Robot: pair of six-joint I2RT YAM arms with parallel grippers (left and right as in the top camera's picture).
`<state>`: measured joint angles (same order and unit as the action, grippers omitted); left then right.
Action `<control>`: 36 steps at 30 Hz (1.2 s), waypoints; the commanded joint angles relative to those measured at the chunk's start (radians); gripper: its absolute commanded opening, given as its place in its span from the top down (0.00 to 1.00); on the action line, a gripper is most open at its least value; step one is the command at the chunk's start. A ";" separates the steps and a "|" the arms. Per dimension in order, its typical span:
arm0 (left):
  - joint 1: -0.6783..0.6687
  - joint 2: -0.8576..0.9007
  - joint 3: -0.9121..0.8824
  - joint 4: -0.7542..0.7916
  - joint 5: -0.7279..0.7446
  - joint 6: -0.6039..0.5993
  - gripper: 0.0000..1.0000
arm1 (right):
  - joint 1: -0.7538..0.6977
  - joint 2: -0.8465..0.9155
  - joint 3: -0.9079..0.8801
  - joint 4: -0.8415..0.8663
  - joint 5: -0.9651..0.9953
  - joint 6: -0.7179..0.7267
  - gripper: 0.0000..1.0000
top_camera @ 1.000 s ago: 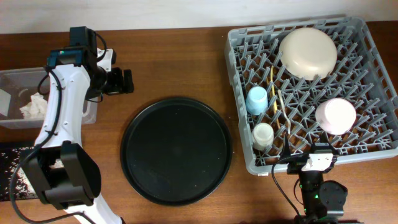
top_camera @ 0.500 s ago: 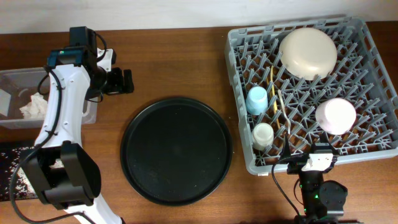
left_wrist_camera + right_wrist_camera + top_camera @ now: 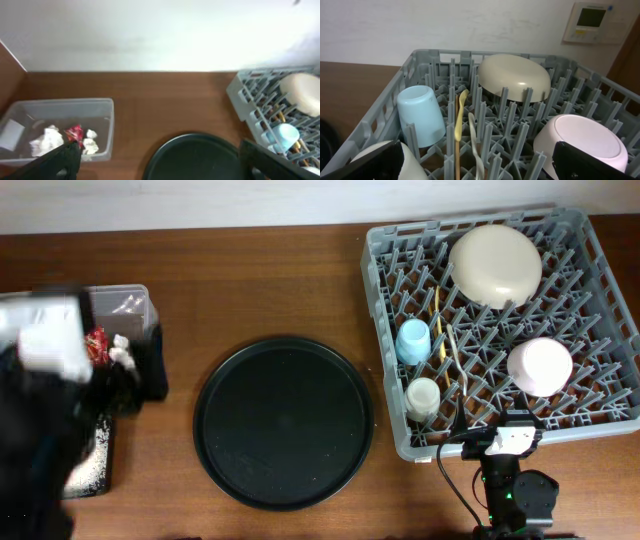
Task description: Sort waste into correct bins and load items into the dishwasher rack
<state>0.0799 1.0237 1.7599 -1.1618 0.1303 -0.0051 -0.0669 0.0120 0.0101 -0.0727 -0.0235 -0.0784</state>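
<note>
The grey dishwasher rack (image 3: 590, 330) holds a cream bowl (image 3: 495, 265), pink bowl (image 3: 540, 365), blue cup (image 3: 412, 340), cream cup (image 3: 423, 397), pale fork (image 3: 456, 350) and chopsticks (image 3: 437, 320). My right gripper (image 3: 477, 170) hangs open at the rack's front edge, nothing between its fingers. The clear tub (image 3: 102, 107) at the left holds white tissues (image 3: 45, 142) and a red wrapper (image 3: 75, 134). The shallow black bin (image 3: 95, 465) carries white grains. My left arm (image 3: 45, 370) is a blur over the far left. Its gripper (image 3: 160, 167) is open and empty, high above the table.
A large round black tray (image 3: 283, 422) lies between the tub and the rack, also low in the left wrist view as the tray (image 3: 195, 157). A white wall runs behind the table. The right arm's base (image 3: 515, 490) sits at the front edge.
The left arm has swung up and to the left and is now blurred with motion. The tub's red wrapper and the black bin have come into sight. The right arm is still.
</note>
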 commanded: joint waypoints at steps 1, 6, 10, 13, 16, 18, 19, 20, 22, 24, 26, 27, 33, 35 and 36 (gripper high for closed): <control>0.002 -0.192 -0.035 0.001 0.000 -0.010 0.00 | -0.007 -0.008 -0.005 -0.006 0.013 0.004 0.02; 0.002 -0.444 -0.294 0.000 0.000 -0.010 0.00 | -0.007 -0.008 -0.005 -0.006 0.013 0.004 0.02; 0.001 -0.566 -0.657 0.067 0.003 -0.010 0.00 | -0.007 -0.008 -0.005 -0.006 0.013 0.004 0.02; -0.033 -0.687 -0.963 0.360 0.004 -0.010 0.00 | -0.007 -0.008 -0.005 -0.006 0.013 0.004 0.02; -0.074 -0.836 -1.244 0.691 0.004 -0.010 0.00 | -0.007 -0.008 -0.005 -0.006 0.013 0.004 0.02; -0.092 -0.899 -1.362 0.838 0.003 -0.010 0.00 | -0.007 -0.008 -0.005 -0.006 0.013 0.004 0.02; -0.107 -0.948 -1.461 0.963 0.004 -0.010 0.00 | -0.007 -0.008 -0.005 -0.006 0.013 0.004 0.02; -0.119 -0.996 -1.559 1.072 0.003 -0.010 0.00 | -0.007 -0.008 -0.005 -0.006 0.013 0.004 0.02; -0.126 -1.019 -1.665 1.180 0.004 -0.010 0.00 | -0.007 -0.008 -0.005 -0.006 0.013 0.004 0.02; -0.126 -1.019 -1.713 1.191 0.002 -0.010 0.00 | -0.007 -0.008 -0.005 -0.006 0.013 0.004 0.02; -0.126 -1.019 -1.752 1.184 -0.002 -0.009 0.00 | -0.007 -0.008 -0.005 -0.006 0.013 0.004 0.02; -0.130 -1.019 -1.752 1.141 -0.025 -0.009 0.00 | -0.007 -0.008 -0.005 -0.006 0.013 0.004 0.02; -0.139 -1.019 -1.752 1.078 -0.130 -0.003 0.00 | -0.007 -0.008 -0.005 -0.006 0.013 0.004 0.02; -0.106 -1.019 -1.752 1.079 -0.127 -0.003 0.00 | -0.007 -0.008 -0.005 -0.006 0.013 0.004 0.02; -0.103 -1.019 -1.752 1.079 -0.127 -0.003 0.00 | -0.007 -0.008 -0.005 -0.006 0.013 0.004 0.01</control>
<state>-0.0387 0.0143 0.0166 -0.0822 0.0177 -0.0086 -0.0696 0.0109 0.0101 -0.0727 -0.0227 -0.0784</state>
